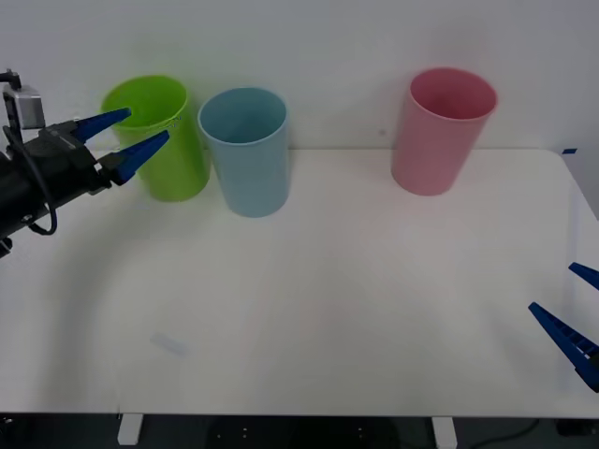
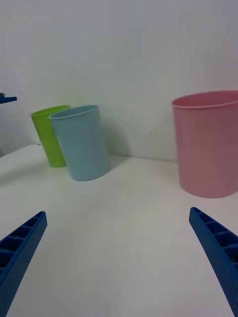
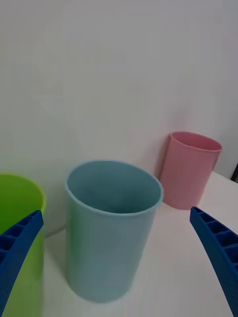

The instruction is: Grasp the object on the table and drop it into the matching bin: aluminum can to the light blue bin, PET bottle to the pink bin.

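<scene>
The aluminum can and any PET bottle are out of view. The light blue bin (image 1: 245,159) (image 2: 84,143) (image 3: 109,237) stands at the back left of the white table (image 1: 356,309). The pink bin (image 1: 438,131) (image 2: 208,143) (image 3: 191,168) stands at the back right. My left gripper (image 1: 149,124) (image 3: 116,211) hangs open and empty in the air, in front of the lime green bin and just left of the light blue bin's rim. My right gripper (image 1: 551,286) (image 2: 117,212) is open and empty, high over the table's front right edge.
A lime green bin (image 1: 178,164) (image 2: 49,136) (image 3: 20,208) stands close beside the light blue bin, on its left. A faint pale mark (image 1: 168,344) lies on the table near the front left. A white wall rises behind the bins.
</scene>
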Controlling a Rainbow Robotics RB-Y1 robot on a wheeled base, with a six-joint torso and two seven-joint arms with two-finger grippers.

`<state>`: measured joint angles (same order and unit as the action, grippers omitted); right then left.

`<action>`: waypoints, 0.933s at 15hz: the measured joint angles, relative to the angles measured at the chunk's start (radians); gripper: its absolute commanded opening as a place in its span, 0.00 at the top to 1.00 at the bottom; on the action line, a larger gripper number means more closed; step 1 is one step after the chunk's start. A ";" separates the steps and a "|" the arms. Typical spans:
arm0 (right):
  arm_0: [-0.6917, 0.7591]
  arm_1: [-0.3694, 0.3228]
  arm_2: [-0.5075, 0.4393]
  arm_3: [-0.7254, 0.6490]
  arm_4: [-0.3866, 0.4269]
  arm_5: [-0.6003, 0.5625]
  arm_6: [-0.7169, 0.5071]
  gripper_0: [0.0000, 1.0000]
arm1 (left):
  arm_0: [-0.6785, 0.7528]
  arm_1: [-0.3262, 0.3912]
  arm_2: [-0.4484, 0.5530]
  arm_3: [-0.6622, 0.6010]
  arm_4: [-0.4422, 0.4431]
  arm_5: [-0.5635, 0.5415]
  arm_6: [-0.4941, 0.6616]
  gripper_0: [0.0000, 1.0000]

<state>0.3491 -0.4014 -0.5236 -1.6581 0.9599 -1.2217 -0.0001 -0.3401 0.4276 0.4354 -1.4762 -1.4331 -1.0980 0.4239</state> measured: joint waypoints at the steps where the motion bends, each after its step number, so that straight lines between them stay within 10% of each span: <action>1: 0.000 0.000 0.000 0.000 0.000 0.000 0.000 0.00 | 0.032 0.007 0.006 -0.007 0.018 -0.004 -0.039 0.00; 14: 0.000 0.000 0.000 0.000 0.000 0.000 0.000 0.00 | 0.339 0.117 0.100 -0.009 0.234 -0.146 -0.344 0.00</action>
<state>0.3491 -0.4014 -0.5236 -1.6581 0.9599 -1.2217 0.0001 -0.0010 0.5446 0.5350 -1.4855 -1.1990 -1.2437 0.0795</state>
